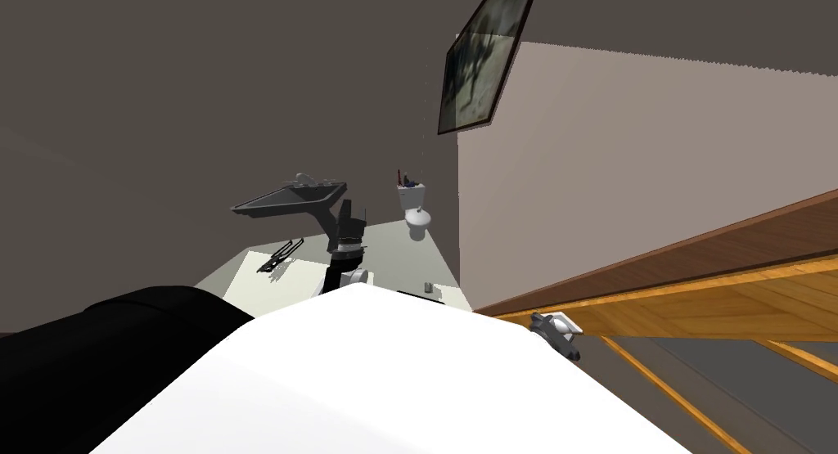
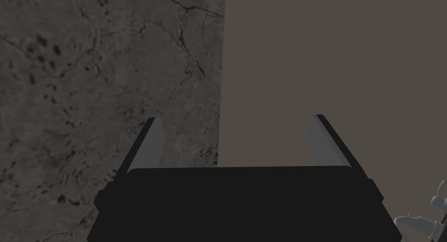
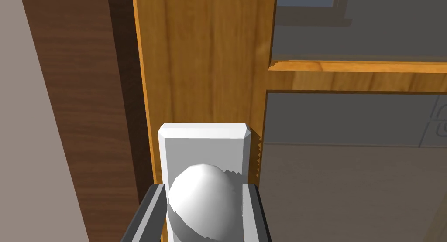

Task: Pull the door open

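the right gripper (image 3: pixel 202 188) had its two fingers pressed against the sides of the round white knob (image 3: pixel 205 202). the knob sat on a white plate (image 3: pixel 204 137) at the edge of the orange wooden door (image 3: pixel 205 56), off to the robot's right and just beside the dark brown frame (image 3: pixel 78 78). the left gripper (image 2: pixel 235 119) hung raised near the grey sink (image 1: pixel 290 197), fingers spread wide apart.
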